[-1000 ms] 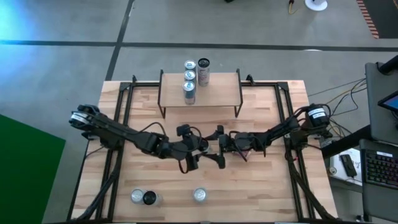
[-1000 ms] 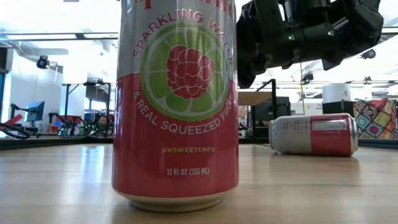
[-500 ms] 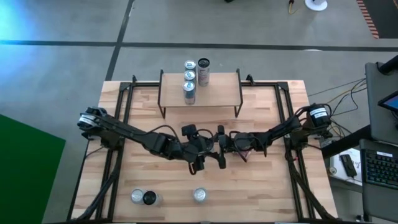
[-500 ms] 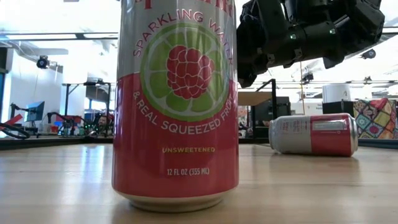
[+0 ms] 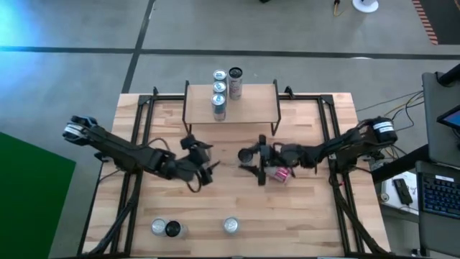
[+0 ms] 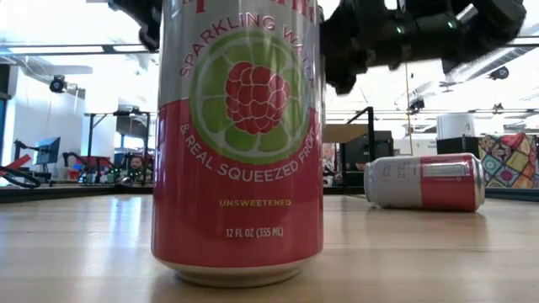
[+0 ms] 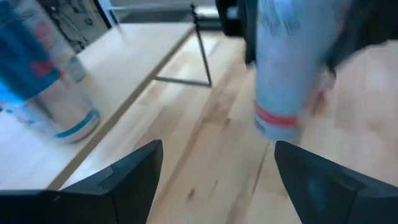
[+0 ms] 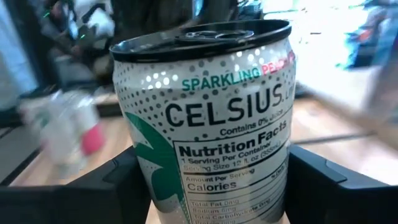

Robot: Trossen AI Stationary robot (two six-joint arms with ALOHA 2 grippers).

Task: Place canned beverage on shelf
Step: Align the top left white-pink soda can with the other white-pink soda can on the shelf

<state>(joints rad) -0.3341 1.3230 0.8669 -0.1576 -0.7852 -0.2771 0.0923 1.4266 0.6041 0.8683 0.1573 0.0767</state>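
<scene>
A rigid, smooth Celsius can, probably slippery, is clamped mid-body between the right gripper fingers; the left gripper is spread wide, empty.

Dark jointed arms, black cables

Three cans on shelf, left half

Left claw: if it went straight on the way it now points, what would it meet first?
The open left claw would probably meet the can held in the right claw, though that sits slightly off-centre and depth is unclear.
</scene>
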